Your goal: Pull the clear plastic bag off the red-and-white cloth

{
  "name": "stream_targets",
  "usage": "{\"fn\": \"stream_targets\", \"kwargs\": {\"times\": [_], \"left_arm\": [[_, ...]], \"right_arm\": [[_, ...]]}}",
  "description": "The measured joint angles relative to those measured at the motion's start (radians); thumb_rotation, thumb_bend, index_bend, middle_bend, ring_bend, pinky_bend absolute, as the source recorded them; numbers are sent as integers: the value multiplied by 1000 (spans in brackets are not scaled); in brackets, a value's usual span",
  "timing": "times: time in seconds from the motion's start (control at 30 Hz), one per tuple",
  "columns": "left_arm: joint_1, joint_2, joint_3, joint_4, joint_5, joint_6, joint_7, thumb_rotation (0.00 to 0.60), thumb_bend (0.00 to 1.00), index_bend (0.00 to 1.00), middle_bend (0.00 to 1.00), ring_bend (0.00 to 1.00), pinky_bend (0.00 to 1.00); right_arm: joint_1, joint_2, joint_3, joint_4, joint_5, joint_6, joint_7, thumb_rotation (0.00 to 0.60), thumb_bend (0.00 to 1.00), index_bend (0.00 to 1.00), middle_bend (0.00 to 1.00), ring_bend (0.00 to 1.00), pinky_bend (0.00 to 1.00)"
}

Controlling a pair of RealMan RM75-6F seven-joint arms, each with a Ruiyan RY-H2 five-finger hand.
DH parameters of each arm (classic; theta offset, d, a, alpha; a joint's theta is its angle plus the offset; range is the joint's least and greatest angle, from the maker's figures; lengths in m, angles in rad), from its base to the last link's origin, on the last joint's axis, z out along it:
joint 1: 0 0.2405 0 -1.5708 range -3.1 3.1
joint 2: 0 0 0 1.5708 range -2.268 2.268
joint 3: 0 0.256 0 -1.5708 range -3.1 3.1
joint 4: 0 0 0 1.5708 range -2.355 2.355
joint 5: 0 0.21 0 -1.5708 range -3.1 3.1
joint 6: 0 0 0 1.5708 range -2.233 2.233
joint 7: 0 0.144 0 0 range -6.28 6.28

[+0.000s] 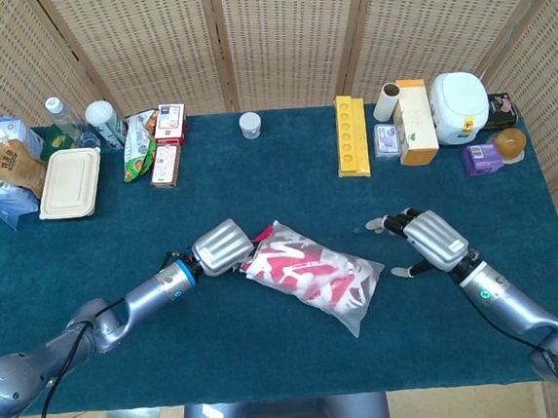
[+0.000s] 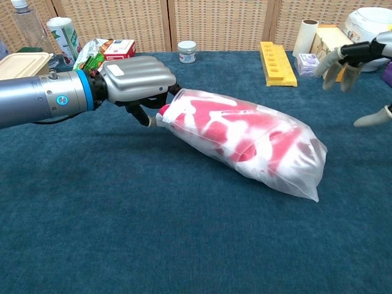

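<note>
The clear plastic bag (image 1: 314, 276) (image 2: 245, 142) lies on the blue table with the red-and-white cloth (image 1: 299, 271) (image 2: 236, 136) inside it. My left hand (image 1: 222, 247) (image 2: 136, 79) grips the bag's left end, fingers curled under it. My right hand (image 1: 431, 238) (image 2: 358, 64) is to the right of the bag, apart from it, fingers spread and holding nothing. In the chest view only its fingers show at the right edge.
Along the far edge stand a yellow tray (image 1: 351, 134), boxes (image 1: 414, 121), a white appliance (image 1: 460, 105), a small jar (image 1: 249, 125), snack packs (image 1: 164, 141), a lunch container (image 1: 70, 183) and bottles (image 1: 103, 123).
</note>
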Motion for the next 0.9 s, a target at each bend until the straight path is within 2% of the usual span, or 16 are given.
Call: {"fn": "stream_targets", "kwargs": {"times": [0.17,0.3,0.43,0.5,0.73,0.9], "left_arm": [[-6,10,-2,-12,-5,-4,2,600,446,705,1000,1000,994],[-10,18,-4,-24,-11,-11,7,600,448,705,1000,1000,994],[-13,23,-3,-36,-17,-25,13,600,448,705,1000,1000,994],[-13,27,-3,-47,-22,-33,14,600,449,705,1000,1000,994],[-15,38,-11,-77,-48,-63,20,600,451,705,1000,1000,994],[-17,43,-18,-98,-64,-83,34,600,450,705,1000,1000,994]], "right_arm": [[-25,-35,-46,90,-79,108,-28,600,69,276,461,581,462],[-44,-79,-68,156,-123,187,-50,600,61,277,568,723,626],[-59,-134,-88,233,-164,261,-70,600,57,277,646,824,797],[-65,-167,-99,277,-182,293,-74,600,54,278,671,855,850],[-79,-244,-124,388,-223,368,-101,600,40,280,715,921,956],[-82,-291,-137,454,-244,427,-133,600,36,280,735,944,993]]}}
